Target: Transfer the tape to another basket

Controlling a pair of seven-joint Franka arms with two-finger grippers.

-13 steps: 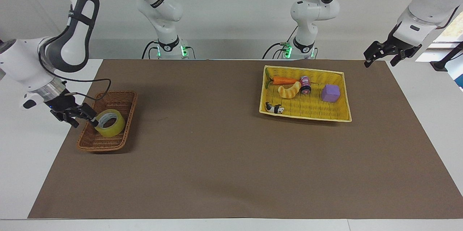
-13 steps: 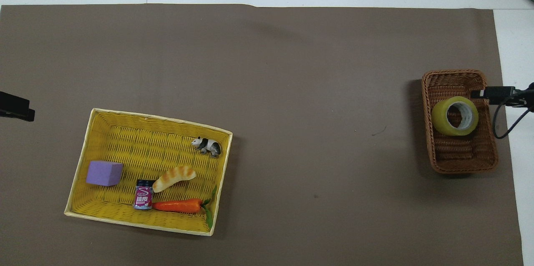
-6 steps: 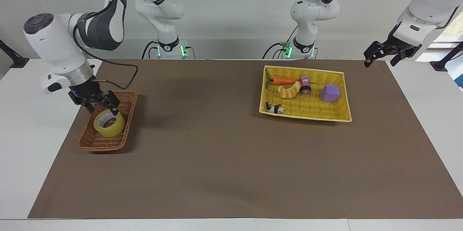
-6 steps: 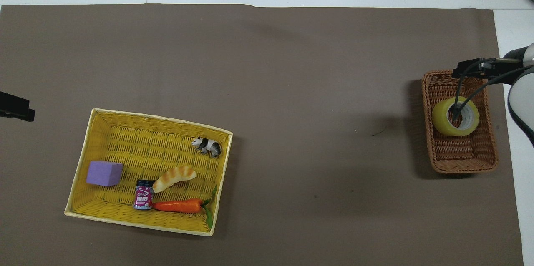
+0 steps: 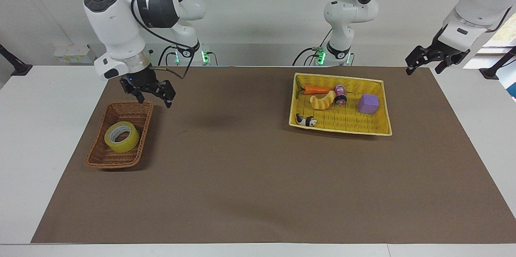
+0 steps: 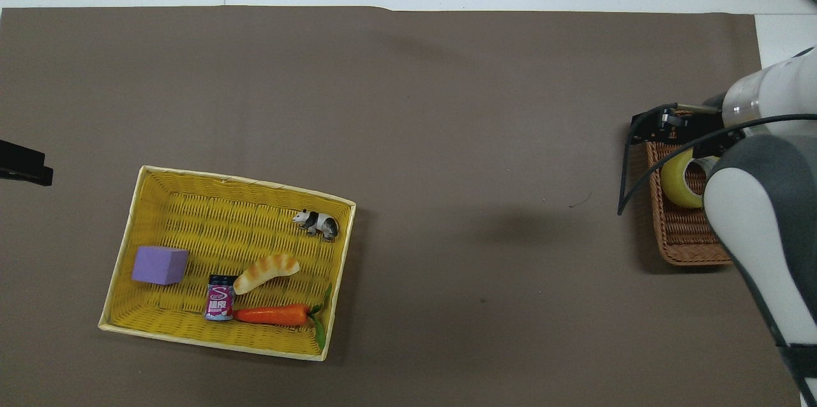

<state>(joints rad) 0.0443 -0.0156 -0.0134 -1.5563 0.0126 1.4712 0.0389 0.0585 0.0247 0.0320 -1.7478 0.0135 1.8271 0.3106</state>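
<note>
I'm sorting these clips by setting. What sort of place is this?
Most likely a robotics lab. Two arms, with the left gripper and right gripper, are mounted at a white table covered by a brown mat, with toy props in a yellow basket.

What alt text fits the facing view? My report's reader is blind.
A roll of yellow tape lies in a brown wicker basket; the right end effector, open and empty, hangs over the basket's rim. The left end effector waits open near a yellow basket of toys.

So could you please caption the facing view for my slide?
Tape lies in the wicker basket; open right gripper hangs above it.
</note>
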